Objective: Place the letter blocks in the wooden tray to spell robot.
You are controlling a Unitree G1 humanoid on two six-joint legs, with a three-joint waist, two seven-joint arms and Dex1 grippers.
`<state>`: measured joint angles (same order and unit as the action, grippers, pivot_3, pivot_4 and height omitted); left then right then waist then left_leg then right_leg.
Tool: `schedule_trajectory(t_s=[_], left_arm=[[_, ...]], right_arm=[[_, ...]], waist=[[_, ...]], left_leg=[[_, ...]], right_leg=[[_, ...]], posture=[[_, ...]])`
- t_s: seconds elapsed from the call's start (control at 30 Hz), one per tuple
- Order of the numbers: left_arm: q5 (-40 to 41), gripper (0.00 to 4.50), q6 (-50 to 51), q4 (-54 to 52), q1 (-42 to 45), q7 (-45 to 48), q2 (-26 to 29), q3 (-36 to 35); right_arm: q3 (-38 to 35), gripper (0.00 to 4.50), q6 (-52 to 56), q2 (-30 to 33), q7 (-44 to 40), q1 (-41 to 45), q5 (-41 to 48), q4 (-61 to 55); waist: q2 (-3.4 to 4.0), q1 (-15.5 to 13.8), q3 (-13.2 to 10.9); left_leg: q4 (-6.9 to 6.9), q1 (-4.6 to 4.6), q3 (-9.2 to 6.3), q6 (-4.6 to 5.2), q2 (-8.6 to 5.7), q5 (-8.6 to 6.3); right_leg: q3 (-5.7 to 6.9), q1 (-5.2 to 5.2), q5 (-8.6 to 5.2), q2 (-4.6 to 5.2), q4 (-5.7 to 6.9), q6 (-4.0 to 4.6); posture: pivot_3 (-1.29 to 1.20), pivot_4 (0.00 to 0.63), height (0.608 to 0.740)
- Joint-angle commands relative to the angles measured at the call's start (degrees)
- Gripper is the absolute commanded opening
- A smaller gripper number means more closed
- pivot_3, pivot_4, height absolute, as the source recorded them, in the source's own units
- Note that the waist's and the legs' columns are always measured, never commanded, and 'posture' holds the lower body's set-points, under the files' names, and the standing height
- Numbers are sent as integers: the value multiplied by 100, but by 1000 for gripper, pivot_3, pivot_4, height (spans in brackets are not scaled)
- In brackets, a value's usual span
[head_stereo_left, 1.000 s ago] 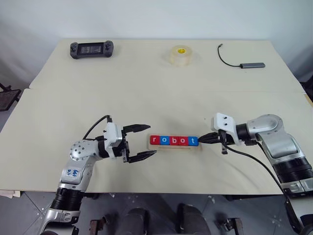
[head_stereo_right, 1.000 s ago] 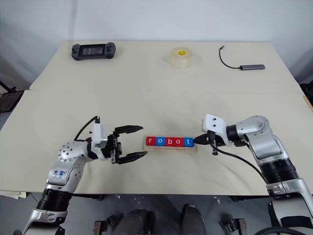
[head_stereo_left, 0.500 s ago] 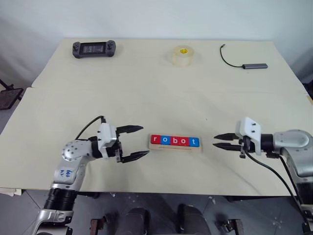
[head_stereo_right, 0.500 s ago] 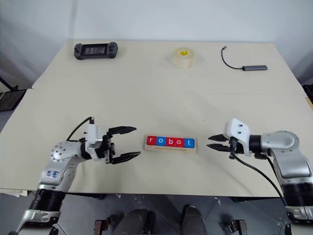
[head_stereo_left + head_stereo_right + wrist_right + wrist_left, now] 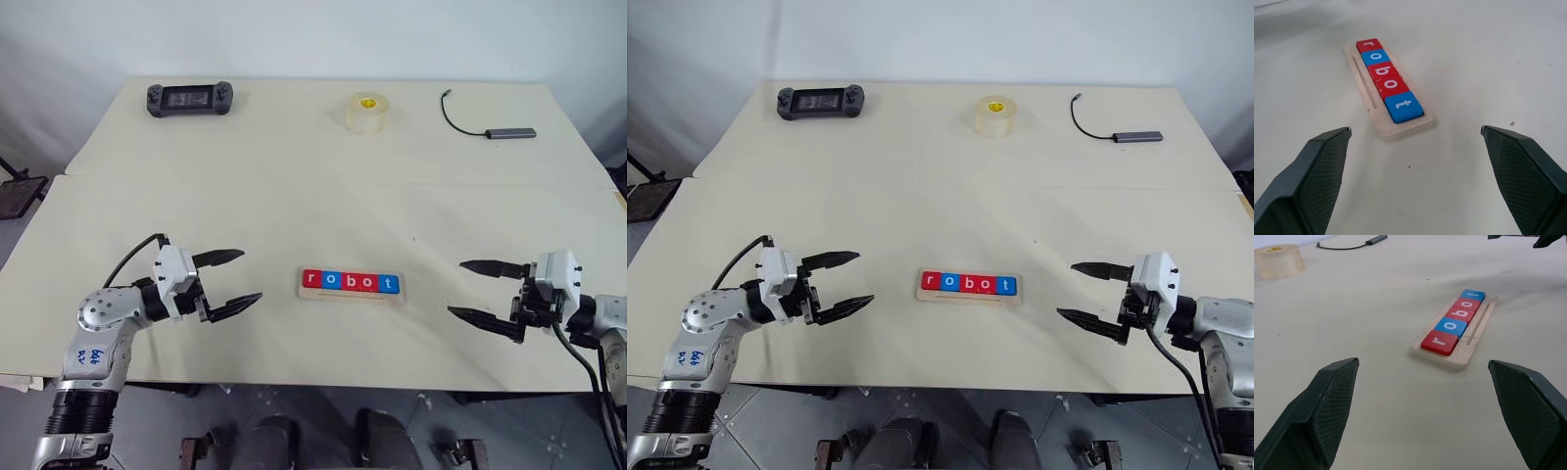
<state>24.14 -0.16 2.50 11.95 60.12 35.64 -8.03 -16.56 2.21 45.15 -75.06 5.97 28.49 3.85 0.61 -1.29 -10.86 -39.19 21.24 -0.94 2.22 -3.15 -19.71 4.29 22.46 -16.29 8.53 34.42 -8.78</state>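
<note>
Both grippers, left [image 5: 232,278] & right [image 5: 480,290], spread, empty; wrist views show tray [image 5: 1382,123] groove beside blocks [image 5: 1386,79].

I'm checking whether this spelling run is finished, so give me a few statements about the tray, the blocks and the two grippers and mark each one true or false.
1. Five letter blocks sit in the wooden tray, reading r, o, b, o, t. True.
2. The t block is red. False: it is blue.
3. The right gripper grips the t block. False: it is open and apart from the tray, holding nothing.
4. The left gripper is open and empty. True.
5. A tape roll stands on the tray. False: it sits at the far side of the table.
</note>
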Motion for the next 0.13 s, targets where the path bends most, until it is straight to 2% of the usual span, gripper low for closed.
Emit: schedule_trajectory(t_s=[0.03,0.13], left_arm=[[-103,4500,-184,-144,-22,-129,52,-127],[-150,4500,-115,-190,-60,-198,56,-59]], right_arm=[[-144,4470,-135,-87,118,-55,87,-52],[-170,4470,-185,-141,241,-48,73,-18]], waist=[[0,-5,0],[0,-11,0]], left_leg=[[0,0,0,0,0,0],[0,0,0,0,-2,0]], right_leg=[[0,0,0,1,0,0],[0,-1,0,2,0,0]], posture=[[0,150,740],[0,150,740]])
